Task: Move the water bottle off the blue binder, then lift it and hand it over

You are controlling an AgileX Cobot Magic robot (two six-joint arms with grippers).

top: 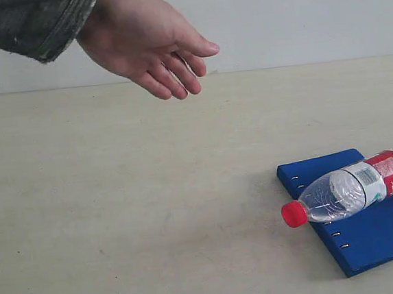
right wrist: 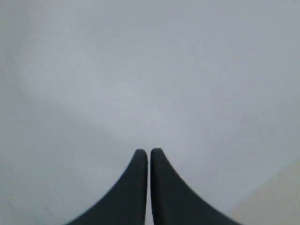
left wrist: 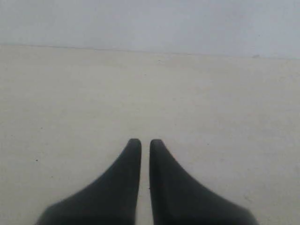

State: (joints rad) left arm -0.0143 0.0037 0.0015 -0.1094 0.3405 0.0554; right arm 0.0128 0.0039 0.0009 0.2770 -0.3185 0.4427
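Water bottle (top: 355,188) lies on its side across the blue binder (top: 369,236), at about 4 o'clock in the exterior view. Its red cap (top: 294,214) overhangs the binder's slotted edge and points toward 8 o'clock. Its base runs out of frame at 3 o'clock.

Step in hand, as I judge it: the first one, not yet begun. Bottle on binder, neither arm in the exterior view.

Left hand (left wrist: 145,142): tips drawn to a thin slit, holding nothing, bare table ahead of it. Right hand (right wrist: 149,152): same narrow slit, empty, facing mostly pale wall with a sliver of table at the edge.

Next move likely calls for the right hand, the nearer side, to spread wide, come down over the bottle's body and clear it off the binder. A round bottle lying flat may roll, so approach across the barrel, not along it.

Person's palm (top: 149,41) hangs open at 11 o'clock, grey sleeve behind it, well apart from the bottle. Probably the receiver.

Table (top: 120,215): pale beige, matte, faintly scuffed. Wall (top: 295,14) plain light grey, meeting the table along a straight line.
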